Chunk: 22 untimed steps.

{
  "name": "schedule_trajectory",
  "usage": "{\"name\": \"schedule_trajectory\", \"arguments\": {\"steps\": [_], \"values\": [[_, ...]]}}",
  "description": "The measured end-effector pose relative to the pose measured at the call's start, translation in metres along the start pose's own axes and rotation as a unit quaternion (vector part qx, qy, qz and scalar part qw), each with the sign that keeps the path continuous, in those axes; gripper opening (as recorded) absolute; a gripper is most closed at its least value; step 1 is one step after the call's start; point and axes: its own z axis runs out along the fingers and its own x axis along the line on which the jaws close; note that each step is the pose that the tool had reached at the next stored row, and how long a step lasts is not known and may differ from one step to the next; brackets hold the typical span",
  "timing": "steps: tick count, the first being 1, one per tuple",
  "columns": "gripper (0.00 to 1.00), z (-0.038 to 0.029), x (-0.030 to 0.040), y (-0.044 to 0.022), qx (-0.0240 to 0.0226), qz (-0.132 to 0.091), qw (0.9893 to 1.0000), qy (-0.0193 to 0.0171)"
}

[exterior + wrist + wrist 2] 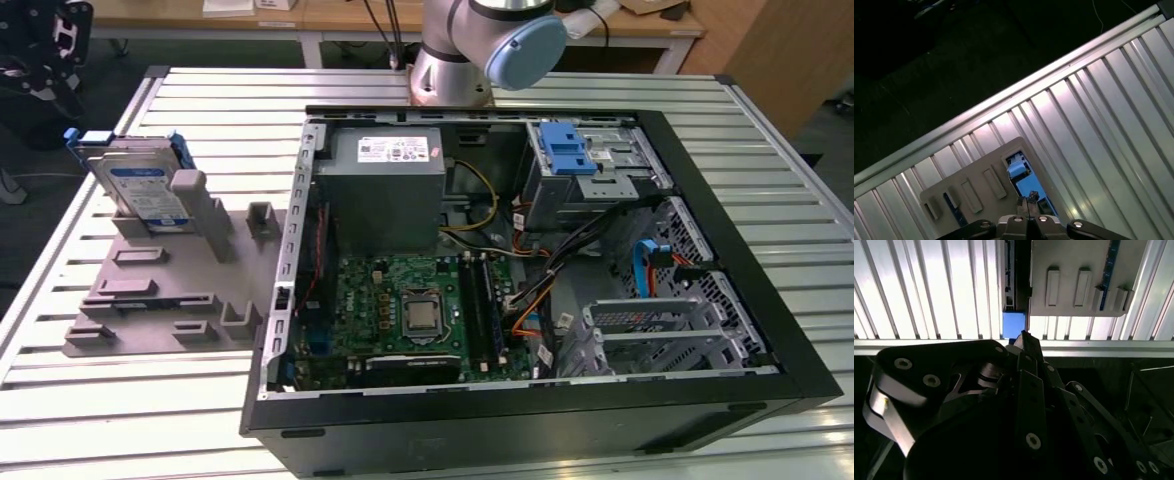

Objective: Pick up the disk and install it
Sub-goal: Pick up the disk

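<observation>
Gripper point(1027, 201) claw closed, empty, near the disk point(1026, 185) in the left grey stand point(979, 167). Pickup approach, disk not gripped; grasp likely needs the claw opened.

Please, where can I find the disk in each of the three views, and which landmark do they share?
Exterior view: the disk stands in the grey fixture, on the exterior view's left.
Second wrist view: its blue carrier shows just beyond the gripper, beside the fixture.
First wrist view: the disk sits at the fixture's end, just beyond the gripper.
Shared landmark: the grey fixture.
</observation>
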Motion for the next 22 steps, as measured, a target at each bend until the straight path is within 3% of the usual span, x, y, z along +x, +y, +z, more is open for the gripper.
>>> {"name": "schedule_trajectory", "arguments": {"steps": [8, 22], "values": [[0.11, 0.0000, 0.0000, 0.0000, -0.0003, -0.030, 0.9995, 0.0013], [0.11, 0.0001, 0.0000, 0.0000, 0.0010, -0.036, 0.9993, 0.0008]]}}
